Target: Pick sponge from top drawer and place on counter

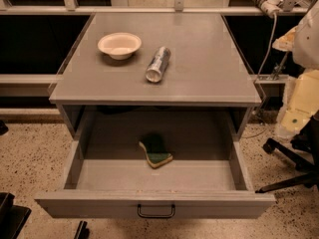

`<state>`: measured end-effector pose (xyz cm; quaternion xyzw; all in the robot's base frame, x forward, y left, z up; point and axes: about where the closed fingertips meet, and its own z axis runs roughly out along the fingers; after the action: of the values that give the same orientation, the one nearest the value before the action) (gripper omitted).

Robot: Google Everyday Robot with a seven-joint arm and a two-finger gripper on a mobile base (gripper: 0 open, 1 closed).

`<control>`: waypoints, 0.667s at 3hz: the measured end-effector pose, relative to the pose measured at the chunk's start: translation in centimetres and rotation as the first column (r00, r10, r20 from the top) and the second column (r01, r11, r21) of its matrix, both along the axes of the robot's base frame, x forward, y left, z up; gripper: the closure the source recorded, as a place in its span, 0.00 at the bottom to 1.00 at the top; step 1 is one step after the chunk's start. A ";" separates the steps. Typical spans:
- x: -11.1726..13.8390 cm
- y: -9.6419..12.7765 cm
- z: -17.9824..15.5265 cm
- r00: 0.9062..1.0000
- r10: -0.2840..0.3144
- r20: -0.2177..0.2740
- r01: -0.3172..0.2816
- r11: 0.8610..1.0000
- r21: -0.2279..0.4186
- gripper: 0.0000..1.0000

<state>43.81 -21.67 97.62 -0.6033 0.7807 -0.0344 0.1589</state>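
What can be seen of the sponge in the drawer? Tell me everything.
The sponge is small and wavy-edged, dark green on top with a yellow foam layer showing along its lower edge. It lies flat, green side up, near the middle of the floor of the open drawer, touching nothing else. The end effector is in view at the right edge.

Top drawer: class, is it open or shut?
Open: the drawer is pulled out, with the sponge visible on its floor. The gripper is in view at the right edge.
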 end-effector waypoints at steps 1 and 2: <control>-0.3 0.2 -0.1 1.000 -0.005 0.017 0.005 1.000 0.004 0.00; -2.5 1.8 -2.0 0.999 -0.026 0.039 0.023 0.996 0.090 0.00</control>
<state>41.36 -19.87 95.62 -0.5851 0.7855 -0.0135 0.2011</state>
